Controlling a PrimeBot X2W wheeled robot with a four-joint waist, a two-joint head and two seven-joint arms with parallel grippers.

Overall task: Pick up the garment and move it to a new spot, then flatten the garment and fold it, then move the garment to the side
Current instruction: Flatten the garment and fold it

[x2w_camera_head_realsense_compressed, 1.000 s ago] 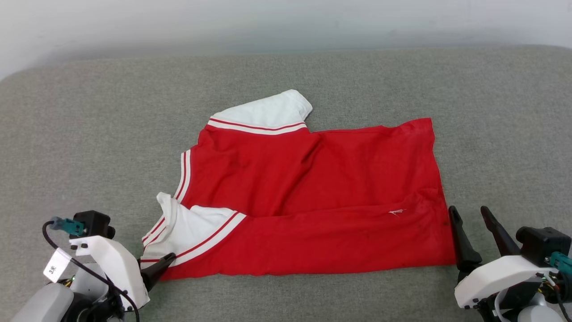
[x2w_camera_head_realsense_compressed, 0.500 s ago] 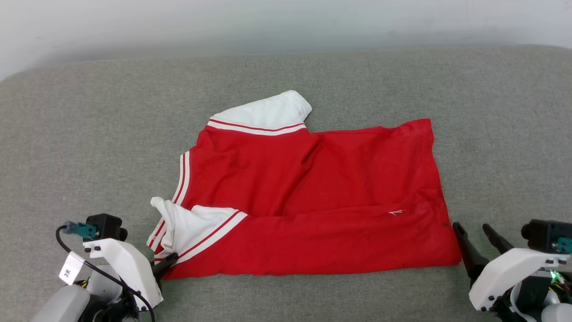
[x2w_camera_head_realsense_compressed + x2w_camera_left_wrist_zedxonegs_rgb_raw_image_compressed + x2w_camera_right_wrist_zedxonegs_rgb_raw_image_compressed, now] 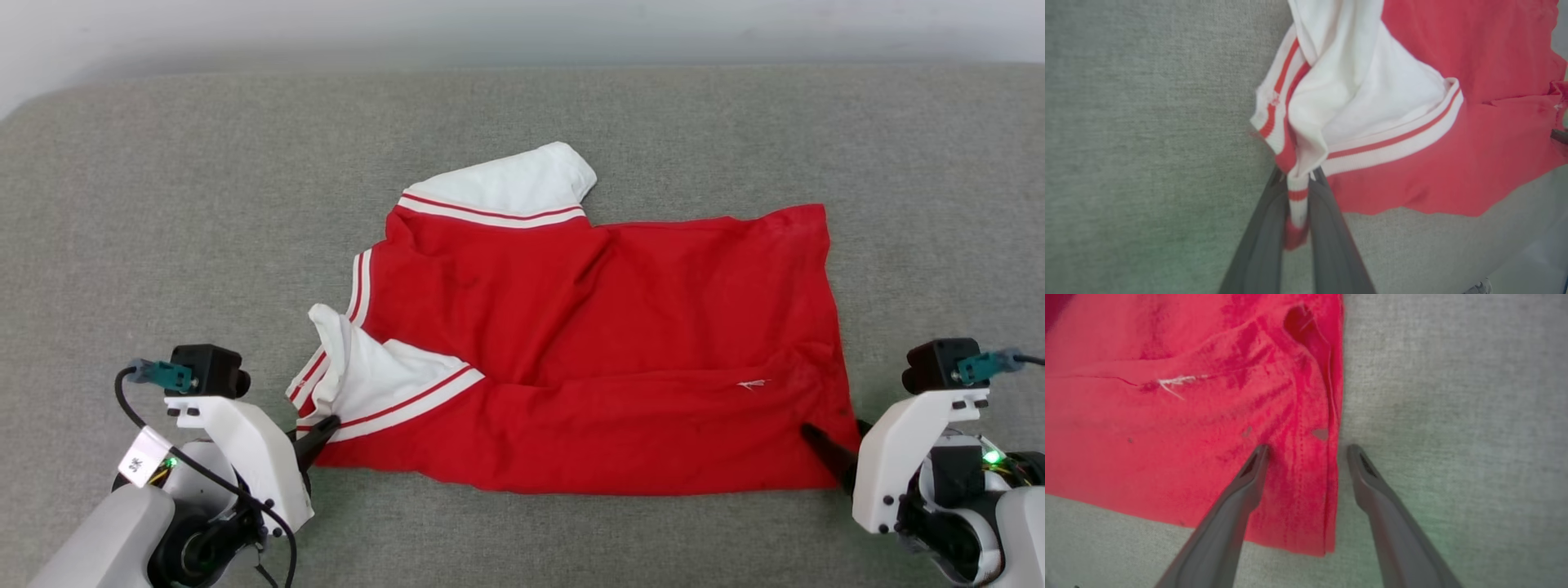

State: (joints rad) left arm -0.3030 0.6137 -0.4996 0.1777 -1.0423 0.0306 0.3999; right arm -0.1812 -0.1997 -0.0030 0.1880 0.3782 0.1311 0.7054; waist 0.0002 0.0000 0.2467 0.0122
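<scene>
The garment (image 3: 604, 351), a red shirt with white sleeves, lies spread across the middle of a grey upholstered surface (image 3: 163, 204), its collar end toward the robot's left and its hem toward the right; the body is mostly flat, with a long crease running across the nearer half and a few soft wrinkles; one white sleeve (image 3: 522, 184) sticks out on the far side, the other sleeve (image 3: 367, 384) is bunched and folded over at the near left corner; the left gripper (image 3: 326, 426) sits at that corner with its fingers closed narrowly on the striped cuff (image 3: 1297, 196), a strip of red-and-white trim pinched between them in the left wrist view and the fabric above it drawn into a small peak; the right gripper (image 3: 833, 429) is at the near right corner with its jaws wide, straddling the hem edge in the right wrist view, one finger (image 3: 1249, 477) over the red cloth and the other finger (image 3: 1372, 477) over the bare grey surface just beside it; that view is blurred, so whether the fingertips press on the fabric or only hover over it cannot be told.
</scene>
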